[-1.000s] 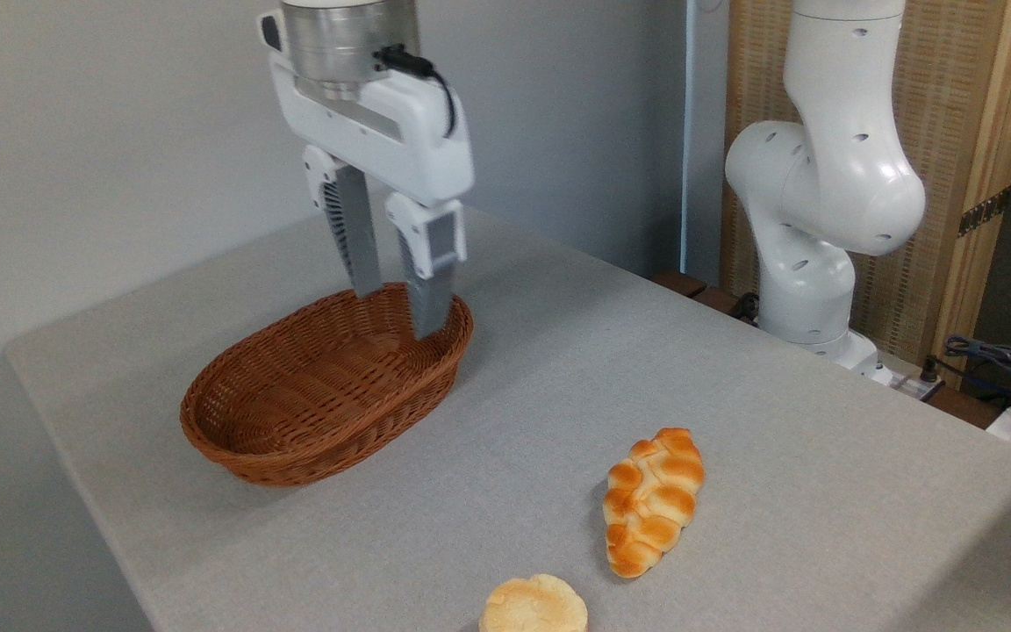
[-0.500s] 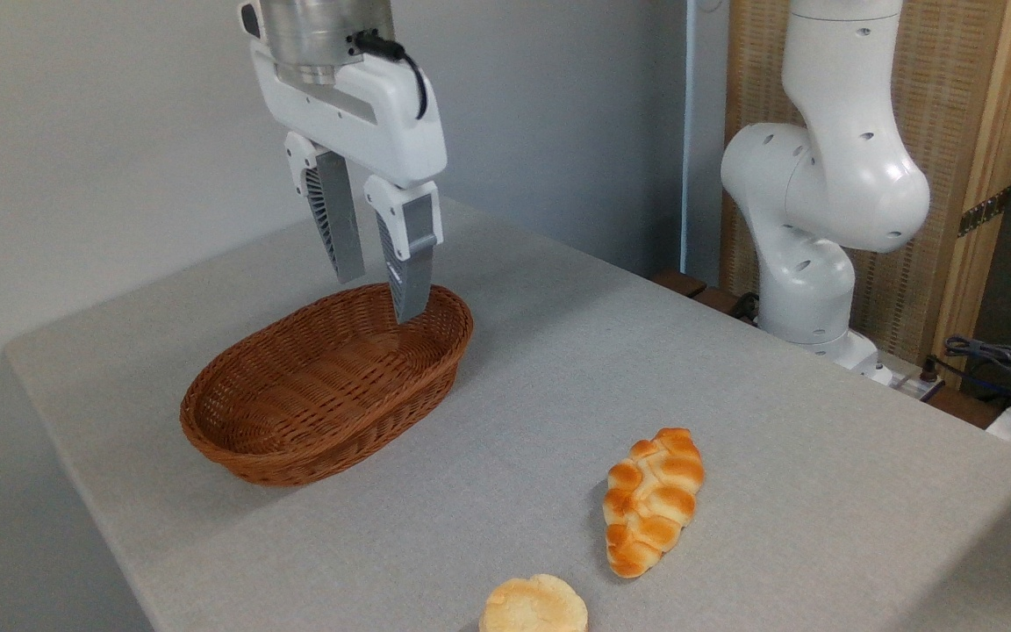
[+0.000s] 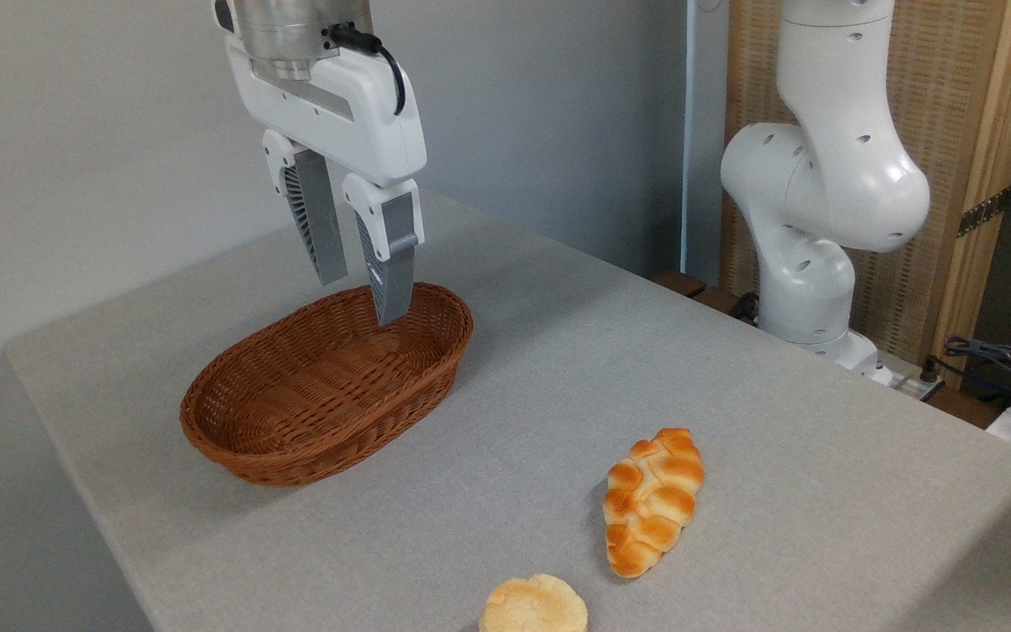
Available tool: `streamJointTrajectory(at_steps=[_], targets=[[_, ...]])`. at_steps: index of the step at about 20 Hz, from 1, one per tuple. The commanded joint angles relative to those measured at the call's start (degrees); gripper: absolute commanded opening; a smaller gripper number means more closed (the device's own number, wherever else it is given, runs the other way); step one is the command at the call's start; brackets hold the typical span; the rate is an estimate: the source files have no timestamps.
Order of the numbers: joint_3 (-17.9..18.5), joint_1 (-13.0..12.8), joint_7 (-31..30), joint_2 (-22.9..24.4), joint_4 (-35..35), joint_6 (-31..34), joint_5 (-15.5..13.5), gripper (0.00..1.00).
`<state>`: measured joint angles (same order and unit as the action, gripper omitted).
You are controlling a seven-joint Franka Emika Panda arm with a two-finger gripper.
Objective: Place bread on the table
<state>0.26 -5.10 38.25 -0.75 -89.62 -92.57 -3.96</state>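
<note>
tool: your tool hangs above the far end of the basket, fingers pointing down, a wide gap between them, nothing in the gap. Released, empty.
fingers: grey, ribbed on the inner faces; you see the nearer tip overlapping the basket's far rim in this view. Can't tell whether it touches the wicker.
bread: your braided loaf lies on the desk, golden-orange plaits up, long axis running roughly toward and away from the camera. It's well apart from the tool and to the right of the basket.
desk: light grey speckled top; it carries the basket, the loaf and the bun.
basket: brown oval wicker, sits left of centre on the desk. You can see its inside is bare weave.
bun: small round pale one at the bottom edge, partly cut off by the frame, near the loaf's close end but not touching it.
arm: white base and links stand at the right, beyond the desk's far edge.
</note>
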Motion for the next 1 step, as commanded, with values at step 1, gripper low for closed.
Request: streamJointTrajectory(at_steps=[1], targets=[[0.4, -0.2, 0.7, -0.4, 1.6, 2.0, 0.0, 1.00]])
